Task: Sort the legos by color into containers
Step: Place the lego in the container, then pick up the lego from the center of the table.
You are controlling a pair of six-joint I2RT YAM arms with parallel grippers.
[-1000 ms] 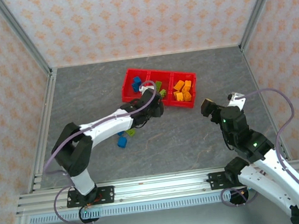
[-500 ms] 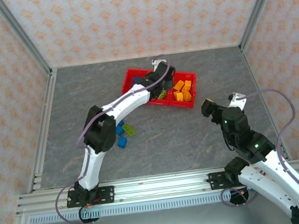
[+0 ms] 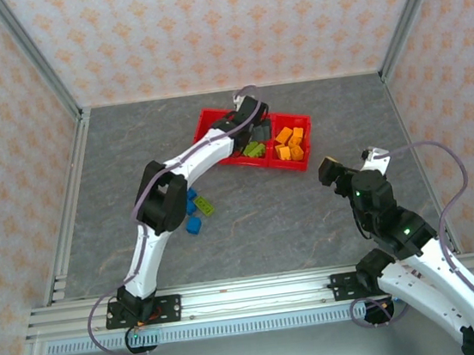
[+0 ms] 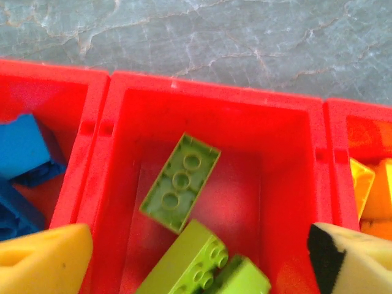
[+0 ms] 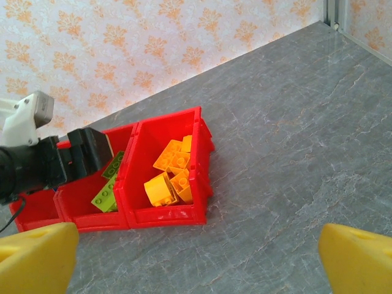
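A few legos are not yet sorted. They lie on the table left of and nearer than the tray: loose blue bricks and one loose green brick, bunched close together.

In the tray, the left bin holds blue pieces, the middle bin holds green ones, including a flat plate, and the right bin holds orange. The left claw hovers over the middle bin with its fingers spread wide and nothing between them. The green pieces rest on the bin floor below it.

The step in hand looks like clearing the tray and fetching the next loose brick. To do this well, the left claw should rise straight up until it is above the dividers before it swings. At the cluster it should take one brick only, with the fingers across that brick's short sides and set so they do not nudge its neighbours. The outermost blue brick seems the easiest first pick.

The right claw sits right of the tray over bare table, wide open and empty, well apart from the loose bricks.
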